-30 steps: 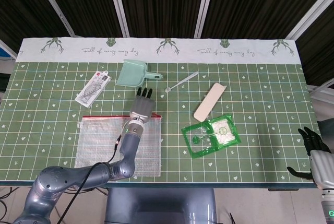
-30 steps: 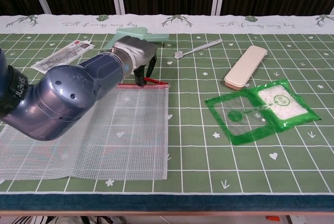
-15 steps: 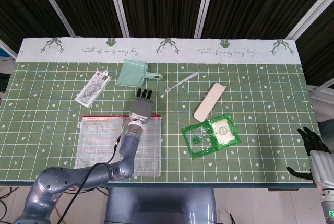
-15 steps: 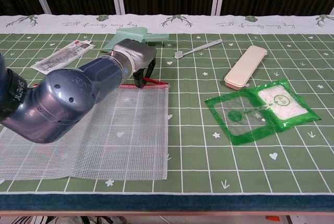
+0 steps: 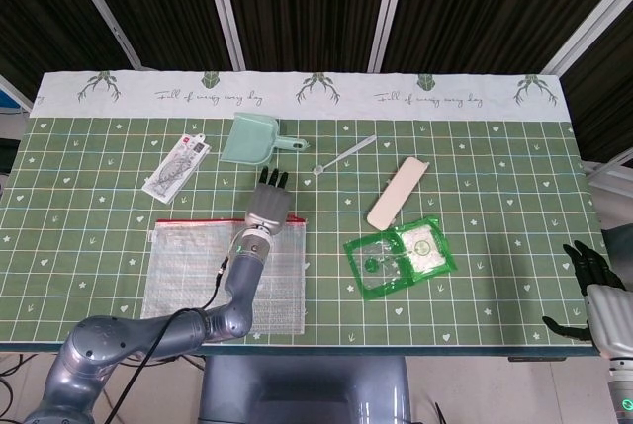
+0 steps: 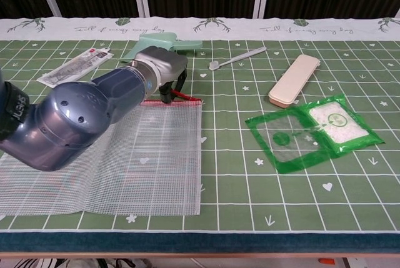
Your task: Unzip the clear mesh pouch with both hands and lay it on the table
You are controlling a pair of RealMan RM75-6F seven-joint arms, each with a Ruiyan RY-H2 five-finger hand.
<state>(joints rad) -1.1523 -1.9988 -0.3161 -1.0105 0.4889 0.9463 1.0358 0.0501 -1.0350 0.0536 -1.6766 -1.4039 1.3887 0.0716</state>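
1. The table (image 5: 495,276) carries all items; its green grid cloth covers only part of the frame in both views.
2. The clear mesh pouch (image 6: 156,162) lies flat in the lower left of the chest view, red zip edge uppermost, positioned for access from above.
3. The left hand (image 5: 268,205) sits over the pouch's upper right corner, left of centre in the head view. Its fingers (image 6: 167,93) curl down at the red zip end, apparently to reach the pull. Whether they actually grip it cannot be determined.
4. The right hand (image 5: 591,281) hangs at the lower right edge of the head view, off the table, fingers open and extended, holding nothing. It stands well apart from the pouch, so a two-handed unzip is not yet set up.
5. The green packet (image 6: 312,132) and beige case (image 6: 294,80) lie right of centre, apart from the pouch.
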